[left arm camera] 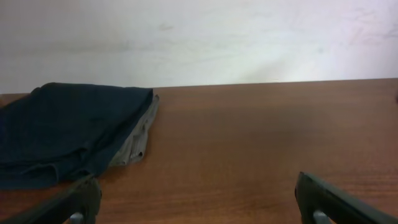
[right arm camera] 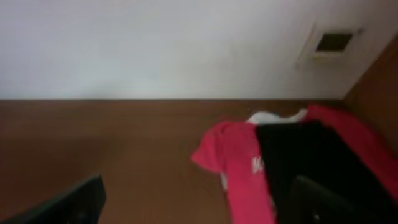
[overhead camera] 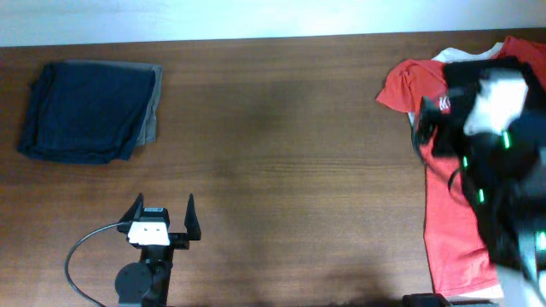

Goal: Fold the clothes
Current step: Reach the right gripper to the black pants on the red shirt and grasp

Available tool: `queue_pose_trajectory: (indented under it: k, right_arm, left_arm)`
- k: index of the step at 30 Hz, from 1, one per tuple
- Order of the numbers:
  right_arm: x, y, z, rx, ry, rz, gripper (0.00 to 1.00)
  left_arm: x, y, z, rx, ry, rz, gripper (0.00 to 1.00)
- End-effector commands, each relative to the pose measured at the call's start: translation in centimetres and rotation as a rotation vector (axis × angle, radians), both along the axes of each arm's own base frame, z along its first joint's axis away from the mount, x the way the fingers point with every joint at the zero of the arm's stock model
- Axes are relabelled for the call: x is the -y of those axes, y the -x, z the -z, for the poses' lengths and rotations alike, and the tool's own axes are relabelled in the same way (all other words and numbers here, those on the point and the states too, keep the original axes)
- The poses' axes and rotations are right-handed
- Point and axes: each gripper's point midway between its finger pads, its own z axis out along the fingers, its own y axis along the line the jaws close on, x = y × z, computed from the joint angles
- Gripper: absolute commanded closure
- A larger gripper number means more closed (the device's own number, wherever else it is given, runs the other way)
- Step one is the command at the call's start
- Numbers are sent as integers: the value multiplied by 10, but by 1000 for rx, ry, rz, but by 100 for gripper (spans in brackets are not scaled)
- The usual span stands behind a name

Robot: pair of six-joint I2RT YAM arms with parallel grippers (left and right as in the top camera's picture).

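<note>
1. Overhead: the left gripper [overhead camera: 164, 205] sits at 7 o'clock, fingers spread wide and holding nothing. A folded navy-blue garment [overhead camera: 85, 111] lies at 10 o'clock. A red cotton T-shirt [overhead camera: 452, 222] lies at 3 o'clock under the blurred right arm [overhead camera: 512, 196].
2. Left wrist: the navy garment is at 9 o'clock, with bare brown wooden table [left arm camera: 261, 137] ahead.
3. Right wrist: the right gripper [right arm camera: 198, 190] gapes, empty. The plain black fabric shorts [right arm camera: 305, 162] lie on the T-shirt at 4 o'clock (pale strip at the far edge, owner unclear). Judged light, limp and likely to cling to the shirt. Pinch a far corner, taking the shorts layer only.
</note>
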Motion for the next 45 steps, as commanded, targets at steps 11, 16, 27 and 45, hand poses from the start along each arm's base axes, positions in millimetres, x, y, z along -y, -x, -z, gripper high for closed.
queue_pose_trajectory:
  k: [11, 16, 27, 45]
  right_arm:
    - [152, -180, 93, -248, 137, 341, 1]
    - [188, -222, 169, -277, 123, 376, 2]
    - [211, -232, 331, -502, 124, 358, 8]
    - [240, -205, 341, -564, 85, 422, 34]
  left_arm:
    - [-2, 0, 2, 0, -20, -10, 1]
    - [-2, 0, 2, 0, -20, -10, 1]
    - [-2, 0, 2, 0, -20, -10, 1]
    - [-2, 0, 2, 0, -20, -10, 1]
